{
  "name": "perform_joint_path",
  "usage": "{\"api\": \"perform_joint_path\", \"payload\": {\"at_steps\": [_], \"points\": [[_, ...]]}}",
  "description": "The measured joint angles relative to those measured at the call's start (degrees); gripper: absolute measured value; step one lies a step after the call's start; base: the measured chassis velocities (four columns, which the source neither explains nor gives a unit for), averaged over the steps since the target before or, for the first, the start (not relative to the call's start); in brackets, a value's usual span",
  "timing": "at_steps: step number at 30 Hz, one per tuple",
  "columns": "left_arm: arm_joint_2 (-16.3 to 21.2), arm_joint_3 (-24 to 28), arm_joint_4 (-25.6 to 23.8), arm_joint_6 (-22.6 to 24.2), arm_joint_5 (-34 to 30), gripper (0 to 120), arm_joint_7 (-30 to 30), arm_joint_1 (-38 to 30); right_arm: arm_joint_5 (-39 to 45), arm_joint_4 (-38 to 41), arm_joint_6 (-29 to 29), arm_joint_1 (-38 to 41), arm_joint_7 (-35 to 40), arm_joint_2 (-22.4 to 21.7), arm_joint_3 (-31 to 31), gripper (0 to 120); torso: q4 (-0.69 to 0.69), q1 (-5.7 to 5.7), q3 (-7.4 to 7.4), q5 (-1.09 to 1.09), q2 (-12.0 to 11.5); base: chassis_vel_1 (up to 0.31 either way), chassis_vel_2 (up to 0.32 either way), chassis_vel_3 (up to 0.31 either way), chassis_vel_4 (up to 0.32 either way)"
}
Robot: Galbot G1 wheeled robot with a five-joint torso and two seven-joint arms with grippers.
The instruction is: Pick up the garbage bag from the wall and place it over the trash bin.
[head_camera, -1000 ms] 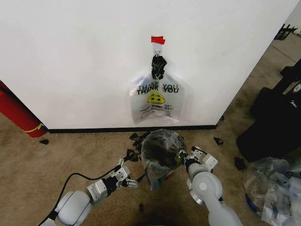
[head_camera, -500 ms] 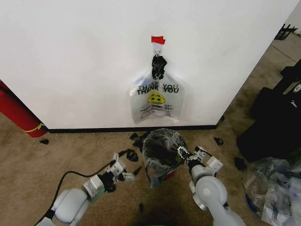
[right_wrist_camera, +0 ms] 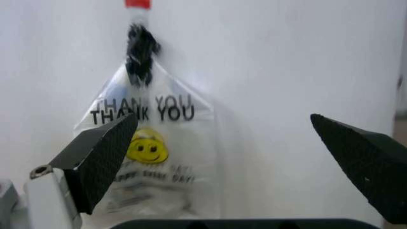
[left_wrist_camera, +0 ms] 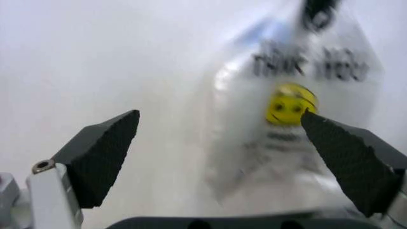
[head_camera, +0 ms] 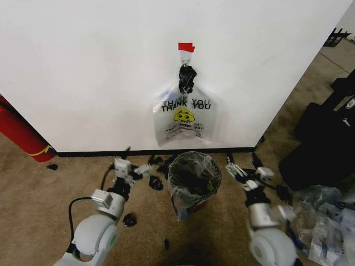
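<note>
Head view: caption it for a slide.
Garbage bag lines the trash bin; both open end effectors, left and right, flank it.

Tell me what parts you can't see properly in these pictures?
- The small round black wire-mesh trash bin: head view, almost all wrapped by the thin crinkly see-through garbage bag.
- The long red cylinder: head view, cut off by the left edge.
- The clear "THANK YOU" smiley bag: left wrist view, lettering blurred.
- Small black bits on the carpet: head view, too small to identify.

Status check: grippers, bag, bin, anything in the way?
Left gripper and right gripper open, flanking the trash bin. Garbage bag draped over bin. Black scraps on carpet beside it.
</note>
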Motion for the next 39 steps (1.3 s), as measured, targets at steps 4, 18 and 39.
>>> {"api": "perform_joint_path", "payload": {"at_steps": [4, 18, 39], "points": [[-1.6, -3.5, 0.3, -8.6, 2.2, 100, -0.4, 2.4, -6.2, 1.0, -0.2, -1.4, 2.0, 1.0, 0.5, 100, 0.13, 0.0, 0.0, 0.02, 0.0, 0.0, 0.0, 0.0, 0.0], [-5.6, -3.0, -2.8, -12.5, 5.3, 100, 1.8, 5.5, -7.3, 5.9, -0.8, -7.6, 2.7, 6.9, 5.3, 100, 0.04, 0.0, 0.0, 0.0, 0.0, 0.0, 0.0, 0.0, 0.0], [-7.3, -3.5, -2.2, -13.9, 4.5, 100, 2.5, 6.5, -8.1, 4.2, 3.4, -6.6, 1.9, 10.5, 4.4, 100, 0.04, 0.0, 0.0, -0.01, 0.0, 0.0, 0.0, 0.0, 0.0]]}}
